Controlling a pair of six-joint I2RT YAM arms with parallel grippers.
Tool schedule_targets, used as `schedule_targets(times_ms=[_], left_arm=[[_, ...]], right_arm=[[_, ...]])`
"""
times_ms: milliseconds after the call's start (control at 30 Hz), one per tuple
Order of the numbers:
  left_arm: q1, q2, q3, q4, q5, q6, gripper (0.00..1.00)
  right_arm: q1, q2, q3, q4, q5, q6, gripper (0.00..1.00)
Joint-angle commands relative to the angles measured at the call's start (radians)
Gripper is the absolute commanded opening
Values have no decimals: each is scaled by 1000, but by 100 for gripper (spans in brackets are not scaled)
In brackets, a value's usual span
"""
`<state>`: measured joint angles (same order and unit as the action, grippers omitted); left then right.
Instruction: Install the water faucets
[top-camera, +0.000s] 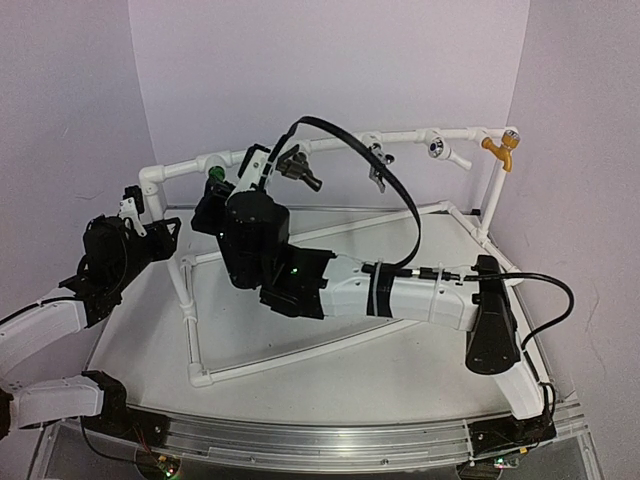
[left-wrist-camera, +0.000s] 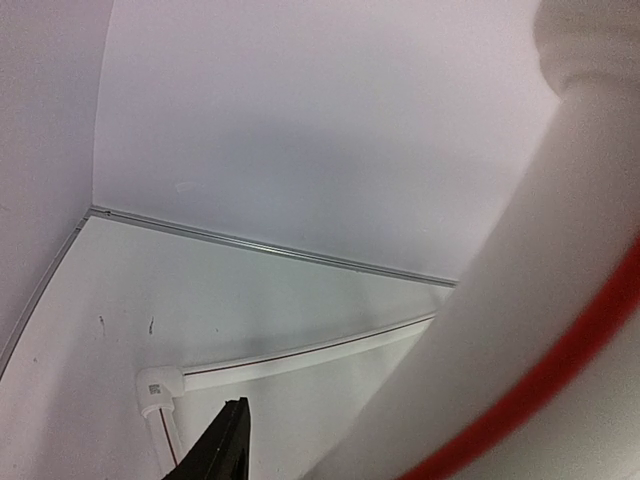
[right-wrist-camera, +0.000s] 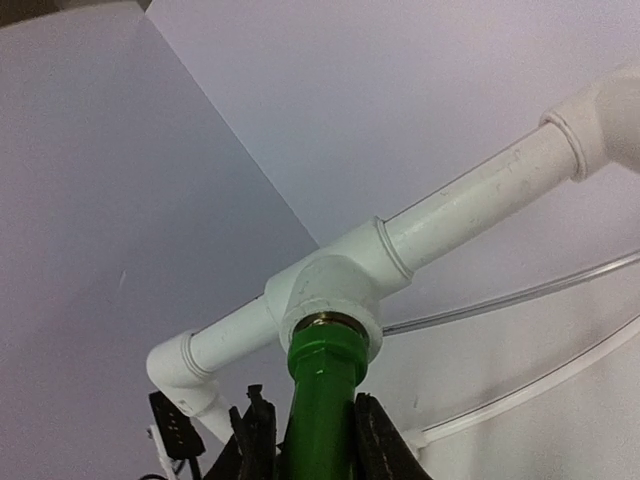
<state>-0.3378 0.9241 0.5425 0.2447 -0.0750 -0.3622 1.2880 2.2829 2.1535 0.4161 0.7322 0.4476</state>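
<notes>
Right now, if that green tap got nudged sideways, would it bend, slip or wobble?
The green tap looks like rigid moulded plastic, so it probably would not bend. Its end sits inside the white tee fitting, which likely braces it against wobble. Its smooth, rounded body might turn or slip between the jaws of the right gripper if pushed.

Threaded-end faucet (right-wrist-camera: 325, 385) in the tee fitting (right-wrist-camera: 325, 290) near the top rail's (right-wrist-camera: 470, 195) left end, right gripper (right-wrist-camera: 320, 428) clasped around it, lever-handled faucet (top-camera: 298, 166) just right along the rail, straight-spout tap (top-camera: 445, 150) farther right, curved tap (top-camera: 500, 150) at its right corner, left gripper (top-camera: 135, 205) by its left corner
</notes>
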Motion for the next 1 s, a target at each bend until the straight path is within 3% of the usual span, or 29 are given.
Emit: schedule_targets(times_ms=[0,133,200,600,767,967], left_arm=[[-36,6,37,-78,147,-188,0],[-35,7,36,-79,141,-195,0],[-36,4,32,-79,131,-198,0],[-36,8,31,-79,116,-194,0],[-36,2,30,-79,111,-181,0],[-35,5,25,-79,113,-172,0]], right_arm=[[-82,-71,-32,229,-142,393,0],[-84,-110,-115,321,-180,372,0],[-84,-137,-165,338,-191,328,7],[-58,-295,-385,334,-307,92,80],[-20,-422,-554,203,-274,17,88],[62,-518,-673,81,-374,-549,86]])
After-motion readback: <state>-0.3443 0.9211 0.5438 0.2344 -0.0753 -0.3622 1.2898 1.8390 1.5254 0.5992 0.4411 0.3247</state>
